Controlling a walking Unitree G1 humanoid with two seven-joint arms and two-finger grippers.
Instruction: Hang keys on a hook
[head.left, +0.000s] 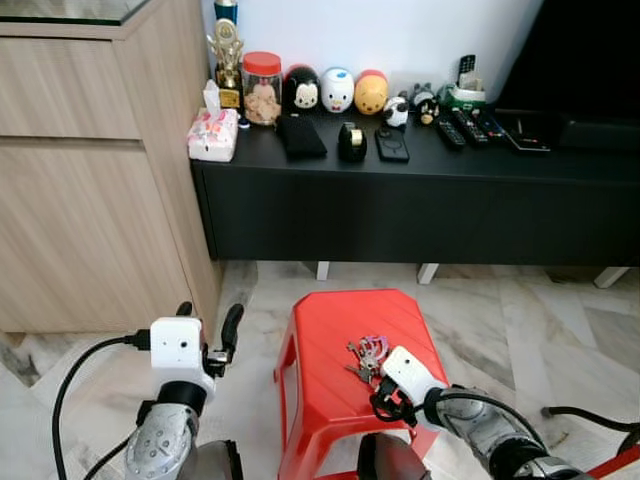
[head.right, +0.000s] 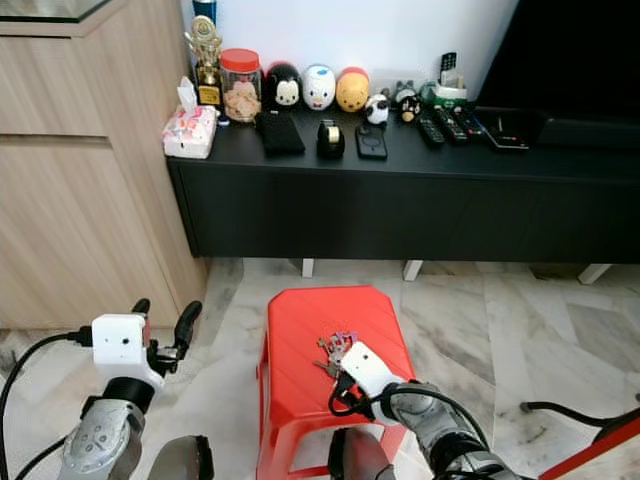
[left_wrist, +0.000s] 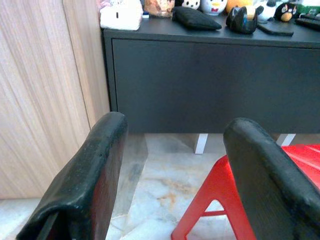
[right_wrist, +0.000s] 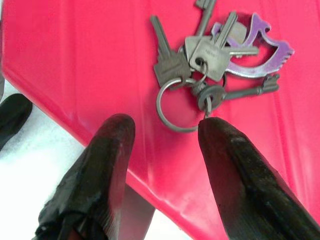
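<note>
On red stool: keys; right gripper parted, beside.

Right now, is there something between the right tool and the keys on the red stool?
Nothing visible stands between them. The right tool is open and low over the red stool, with the keys lying flat just ahead of its fingertips, one of which sits at the key ring.
</note>
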